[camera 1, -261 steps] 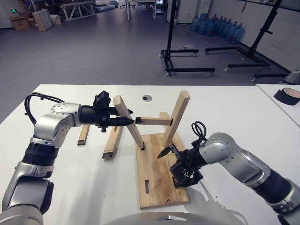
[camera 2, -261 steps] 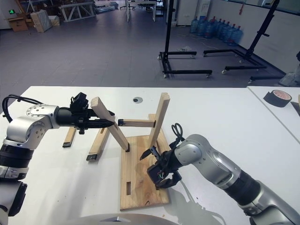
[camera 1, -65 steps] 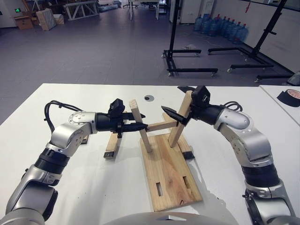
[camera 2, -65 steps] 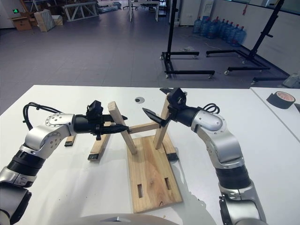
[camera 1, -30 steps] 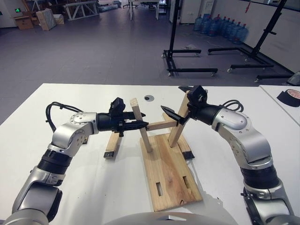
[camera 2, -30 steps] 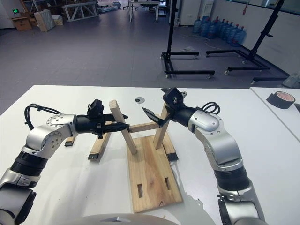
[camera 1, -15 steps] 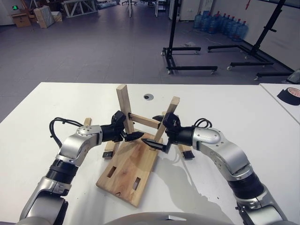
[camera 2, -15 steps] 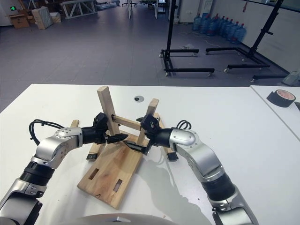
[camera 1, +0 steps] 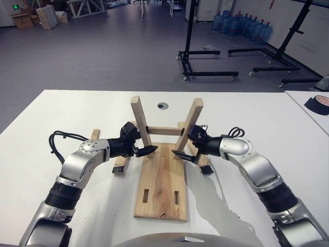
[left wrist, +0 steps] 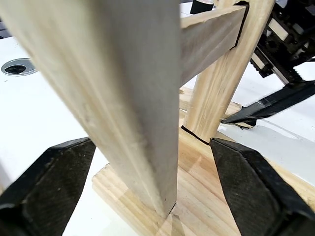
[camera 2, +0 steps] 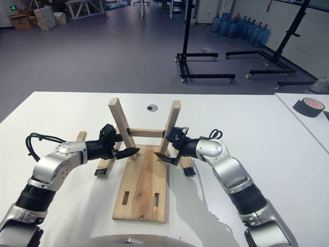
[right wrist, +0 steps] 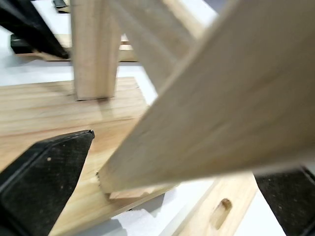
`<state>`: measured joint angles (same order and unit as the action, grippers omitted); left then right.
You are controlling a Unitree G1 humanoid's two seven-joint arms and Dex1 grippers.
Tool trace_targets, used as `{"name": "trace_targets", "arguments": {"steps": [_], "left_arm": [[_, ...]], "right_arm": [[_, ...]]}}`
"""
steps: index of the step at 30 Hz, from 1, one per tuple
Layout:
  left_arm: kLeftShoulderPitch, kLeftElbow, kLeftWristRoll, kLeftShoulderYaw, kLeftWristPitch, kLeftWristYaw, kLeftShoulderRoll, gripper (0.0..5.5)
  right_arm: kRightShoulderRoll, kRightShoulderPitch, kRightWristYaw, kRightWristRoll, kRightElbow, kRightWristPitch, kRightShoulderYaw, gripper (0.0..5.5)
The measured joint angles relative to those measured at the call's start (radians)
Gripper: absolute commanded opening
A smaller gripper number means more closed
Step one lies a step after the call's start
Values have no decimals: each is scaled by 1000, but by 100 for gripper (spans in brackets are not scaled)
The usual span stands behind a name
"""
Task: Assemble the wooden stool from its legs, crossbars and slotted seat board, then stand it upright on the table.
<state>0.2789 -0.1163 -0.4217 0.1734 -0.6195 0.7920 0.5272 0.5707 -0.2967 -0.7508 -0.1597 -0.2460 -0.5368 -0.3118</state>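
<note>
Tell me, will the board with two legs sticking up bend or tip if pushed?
Probably stiff: the seat board looks like thick, solid wood, lying flat. It would likely slide on the smooth table, not tip. The legs lean outward, joined by one crossbar, so they might wobble.

1. One flat, rectangular seat board (camera 1: 162, 175) of pale wood.
2. Two empty rectangular slots cut in its near end: the left slot (camera 1: 146, 195) and the right slot (camera 1: 175, 196).
3. Two square-section pale wooden legs standing in the board: the left leg (camera 1: 139, 121) and the right leg (camera 1: 192, 119).
4. One darker wooden crossbar (camera 1: 164, 130) between them.
5. Probably three loose wooden pieces lying flat, though the arms hide parts of them: a short piece (camera 1: 94, 135), a dark-tipped piece (camera 1: 119, 163) and a right-hand piece (camera 1: 204, 163).
6. One round grey grommet (camera 1: 162, 106).
7. One black tape roll (camera 1: 314, 104).
8. Two black metal stands: the nearer stand (camera 1: 187, 31) and the farther stand (camera 1: 294, 25).
</note>
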Motion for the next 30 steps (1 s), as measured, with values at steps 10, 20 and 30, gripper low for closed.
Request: {"name": "trace_targets", "arguments": {"steps": [10,20,30], "left_arm": [[-197,-247,-74,-188,-43,-74,16,414],[-409,-193,88,-408,125,-398,-75,414],[-341,41,205,-397,190,-520,-117,414]], "right_arm": [[122,133,-101,-55,-85,-44,77,540],[-135,355,197,-233,-217,-72,383,540],[-253,434,343,-183,-181,41,379,540]]}}
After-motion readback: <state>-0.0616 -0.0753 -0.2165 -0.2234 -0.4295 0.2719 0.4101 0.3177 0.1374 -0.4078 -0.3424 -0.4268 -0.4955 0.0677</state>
